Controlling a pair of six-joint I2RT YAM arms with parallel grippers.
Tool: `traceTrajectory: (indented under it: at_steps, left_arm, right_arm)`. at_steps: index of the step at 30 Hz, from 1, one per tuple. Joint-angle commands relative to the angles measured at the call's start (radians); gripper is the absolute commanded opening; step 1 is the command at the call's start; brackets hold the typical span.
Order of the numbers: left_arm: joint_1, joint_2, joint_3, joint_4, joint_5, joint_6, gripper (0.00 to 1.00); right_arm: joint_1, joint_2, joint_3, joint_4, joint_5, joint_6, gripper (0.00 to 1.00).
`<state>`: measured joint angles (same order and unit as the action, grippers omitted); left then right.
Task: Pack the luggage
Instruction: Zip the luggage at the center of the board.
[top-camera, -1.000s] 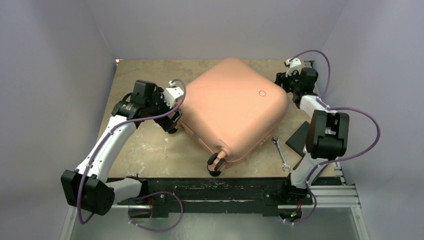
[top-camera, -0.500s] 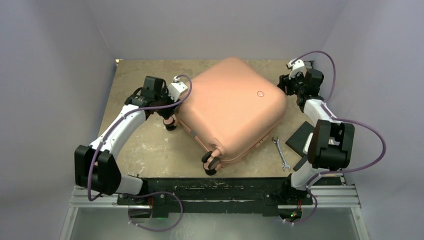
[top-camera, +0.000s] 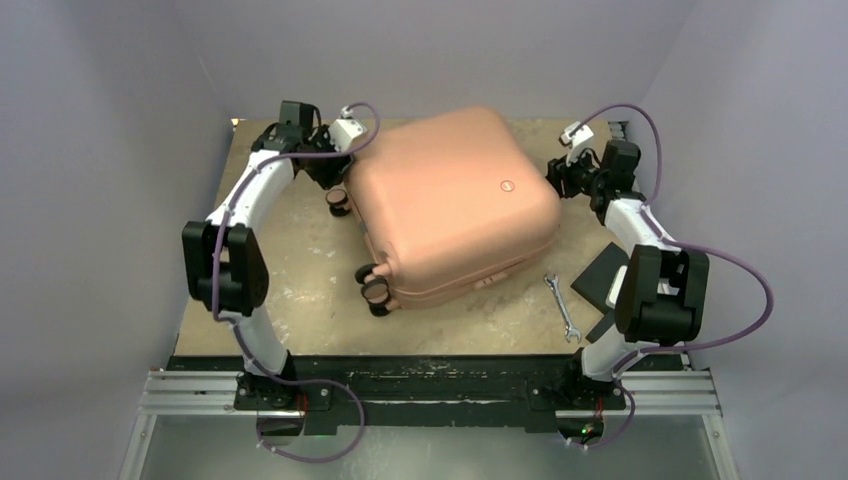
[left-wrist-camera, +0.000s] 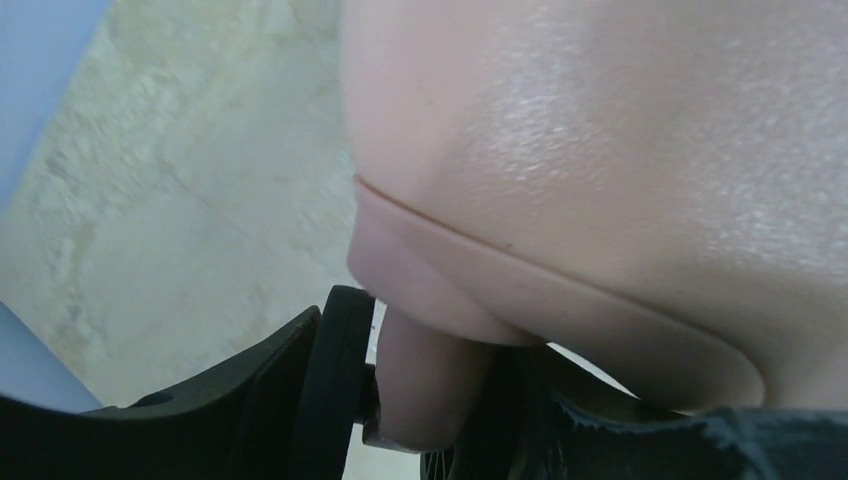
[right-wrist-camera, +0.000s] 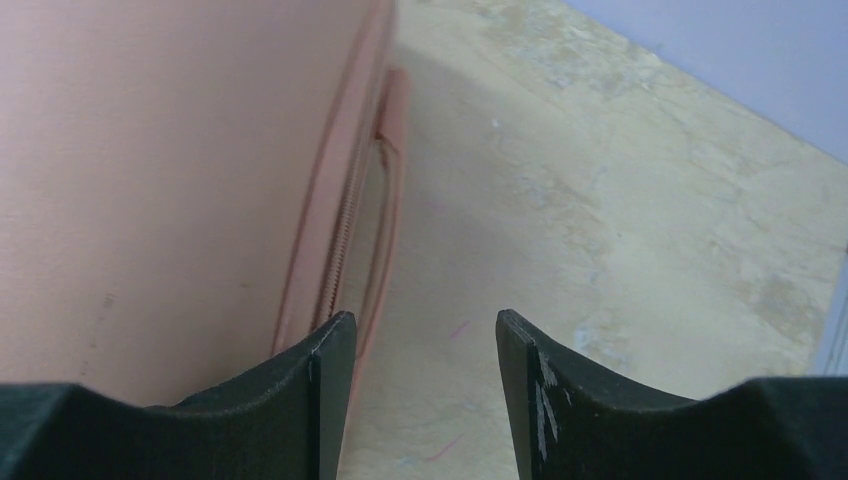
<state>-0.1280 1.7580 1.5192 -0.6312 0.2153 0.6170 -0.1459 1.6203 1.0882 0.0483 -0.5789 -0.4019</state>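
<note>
Two claws: mine, one at each far side of the luggage (top-camera: 455, 205).
Left claw (left-wrist-camera: 425, 400): clenched on a pink wheel stem (left-wrist-camera: 430, 365) at the luggage's far-left corner; my black fingers (left-wrist-camera: 330, 370) press it from both sides.
Luggage: salmon-pink hard shell, shut, lying flat and slightly askew on the surface (top-camera: 300, 290); a pair of dark wheels (top-camera: 374, 285) at its near-left corner.
Right claw (right-wrist-camera: 425, 330): released, nothing between the jaws; just beside the luggage's right side, by the zip seam (right-wrist-camera: 345, 220) and side handle (right-wrist-camera: 385, 200).
Wrench (top-camera: 562, 308): flat on the surface, near the luggage's near-right edge, not touching it.
Black pad (top-camera: 598, 275): right of the wrench, partly behind my right arm (top-camera: 655, 280).
</note>
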Motion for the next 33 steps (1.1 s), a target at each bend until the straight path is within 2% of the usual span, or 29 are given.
traceTrajectory:
  at_steps: [1, 4, 10, 13, 15, 19, 24, 30, 33]
  left_arm:
    - [0.090, 0.212, 0.258, 0.188, -0.380, -0.188, 0.27]
    - [0.091, 0.330, 0.406, 0.156, -0.437, -0.208, 0.29]
    - [0.118, 0.551, 0.804, -0.012, -0.560, -0.297, 0.37]
    - [0.147, 0.534, 0.839, -0.050, -0.542, -0.339, 0.43]
    - [0.168, 0.460, 0.771, -0.057, -0.494, -0.364, 0.58]
    - [0.182, 0.185, 0.451, 0.031, -0.375, -0.384, 0.85]
    - [0.182, -0.119, 0.132, 0.076, -0.245, -0.390, 0.92]
    - [0.185, -0.338, -0.092, 0.095, -0.233, -0.349, 0.94]
    - [0.188, -0.434, -0.178, 0.090, -0.133, -0.307, 0.95]
  right_arm:
    - [0.135, -0.061, -0.026, -0.133, -0.172, -0.041, 0.58]
    - [0.201, -0.083, -0.047, -0.126, -0.196, -0.030, 0.58]
    - [0.304, -0.085, -0.044, -0.126, -0.229, -0.032, 0.58]
    - [0.306, -0.095, -0.047, -0.119, -0.263, -0.003, 0.60]
    - [0.282, -0.126, -0.048, -0.134, -0.253, -0.029, 0.61]
    - [0.198, -0.221, -0.110, -0.179, -0.276, -0.159, 0.64]
    - [0.170, -0.367, -0.299, -0.170, -0.261, -0.398, 0.67]
    - [0.173, -0.486, -0.451, -0.124, -0.340, -0.585, 0.61]
    - [0.178, -0.512, -0.509, -0.073, -0.415, -0.624, 0.58]
